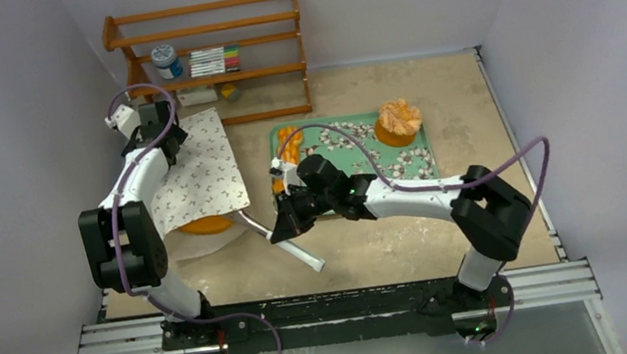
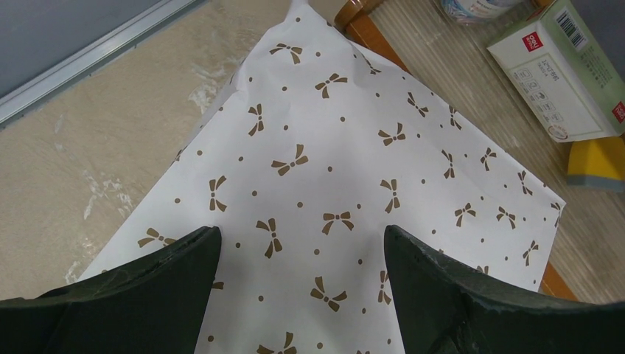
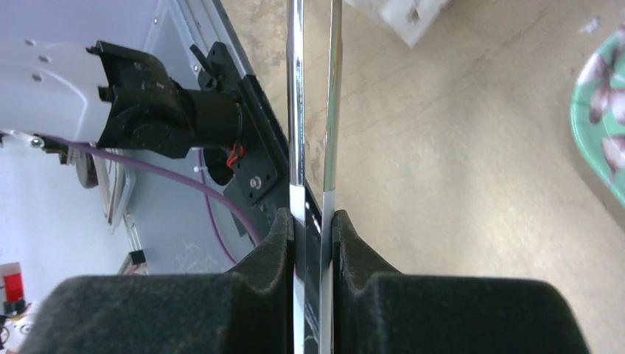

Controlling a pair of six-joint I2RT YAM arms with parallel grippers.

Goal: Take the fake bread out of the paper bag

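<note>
- Left gripper (image 2: 301,240): fingers wide apart, nothing between them, poised over the far end of the paper bag (image 2: 332,169); cannot tell if it touches the paper.
- Paper bag is white with brown bows and dots and carries no text. It lies flat at the left of the table (image 1: 425,80), just in front of the wooden shelf (image 1: 203,28).
- Right gripper (image 3: 313,221): clamped tight on metal tongs (image 3: 295,110), both blades pressed between the pads.
- In the top view the tongs' far end sits near the bag's open near edge.
- Orange loaf (image 1: 205,225) pokes out from under that edge, still partly inside the bag.
- Green floral tray (image 1: 418,168) at centre right holds the ruffled pastry (image 1: 398,117) in its far right corner and a long orange loaf (image 1: 287,141) at its far left end.
- Pale green box (image 2: 564,74) on the shelf's bottom board: red logo (looks like "deli", small), barcode on the end, fine print unreadable.
- Yellow block (image 2: 598,161) just beside the box.
- Jar (image 1: 167,62) and marker pack (image 1: 214,60) on the middle shelf, labels too small to read.
</note>
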